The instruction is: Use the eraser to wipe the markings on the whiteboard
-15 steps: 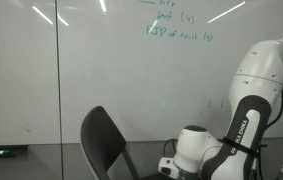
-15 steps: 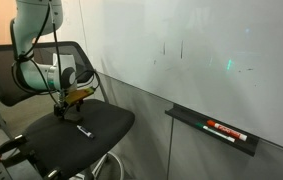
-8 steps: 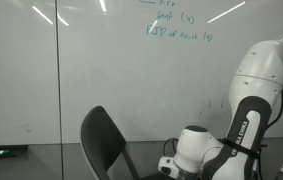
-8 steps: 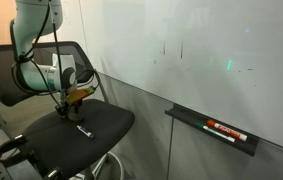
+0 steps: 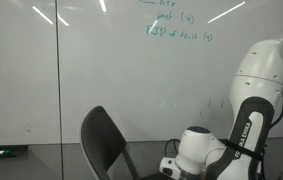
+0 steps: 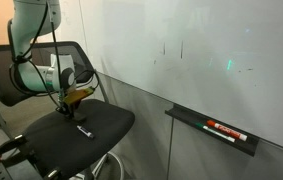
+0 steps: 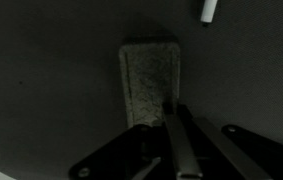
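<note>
Two room cameras on the whiteboard (image 5: 101,80) and chair (image 5: 101,140), and one wrist camera close over the seat.
In an exterior view the camera faces the board nearly square-on from beside the chair, with the arm (image 5: 256,90) near at the right edge. In an exterior view it looks slantwise along the whiteboard (image 6: 211,40) from farther off, with the chair (image 6: 103,118) at left and the ledge (image 6: 196,122) at right. Both share board, chair and arm. The wrist view looks steeply down at the dark seat from very near, with the eraser (image 7: 149,78) at centre and the gripper (image 7: 174,112) entering from the bottom.
</note>
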{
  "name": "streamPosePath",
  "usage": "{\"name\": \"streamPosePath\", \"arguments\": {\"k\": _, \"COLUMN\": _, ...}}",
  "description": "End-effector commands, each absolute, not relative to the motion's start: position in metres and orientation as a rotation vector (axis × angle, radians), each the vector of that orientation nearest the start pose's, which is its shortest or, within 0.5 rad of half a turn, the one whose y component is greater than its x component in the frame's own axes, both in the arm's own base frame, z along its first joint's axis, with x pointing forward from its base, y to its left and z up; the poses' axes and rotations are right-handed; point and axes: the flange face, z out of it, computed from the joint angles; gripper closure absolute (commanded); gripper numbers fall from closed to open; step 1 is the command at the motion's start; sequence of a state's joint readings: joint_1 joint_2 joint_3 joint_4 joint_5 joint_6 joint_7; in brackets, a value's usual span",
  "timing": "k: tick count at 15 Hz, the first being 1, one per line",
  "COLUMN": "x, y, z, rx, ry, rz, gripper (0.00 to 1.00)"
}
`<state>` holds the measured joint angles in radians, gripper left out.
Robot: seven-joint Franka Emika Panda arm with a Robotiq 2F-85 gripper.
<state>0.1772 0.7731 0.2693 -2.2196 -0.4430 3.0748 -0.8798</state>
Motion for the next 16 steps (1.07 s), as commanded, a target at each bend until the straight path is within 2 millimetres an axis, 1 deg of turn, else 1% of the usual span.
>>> {"name": "streamPosePath", "arguments": {"k": 1, "x": 0.445, "y": 0.264, "z": 0.059, "rx": 2.159, "ry": 2.363, "rz": 0.279, "gripper": 0.64}}
{"name": "streamPosePath", "arguments": {"k": 4, "x": 0.446, "y": 0.263, "z": 0.063, "rx": 2.158, "ry": 2.353, "rz": 0.232, "gripper": 0.44}}
{"name": "streamPosePath", "arguments": {"k": 7, "x": 0.452, "y": 0.26, "z": 0.061, "rx": 2.14, "ry": 2.335, "rz": 0.26, "gripper": 0.19}}
{"name": "streamPosePath", "arguments": {"k": 9, "x": 0.458, "y": 0.261, "z": 0.062, "rx": 2.135, "ry": 2.315, "rz": 0.241, "gripper": 0.06}}
{"name": "streamPosePath", "arguments": {"k": 10, "x": 0.46, "y": 0.262, "z": 0.064, "rx": 2.135, "ry": 2.309, "rz": 0.226, "gripper": 0.01}}
{"name": "streamPosePath", "arguments": {"k": 13, "x": 0.469, "y": 0.269, "z": 0.069, "rx": 2.113, "ry": 2.303, "rz": 0.239, "gripper": 0.0}}
{"name": "streamPosePath", "arguments": {"k": 16, "x": 0.48, "y": 0.275, "z": 0.067, "rx": 2.088, "ry": 2.291, "rz": 0.262, "gripper": 0.0}}
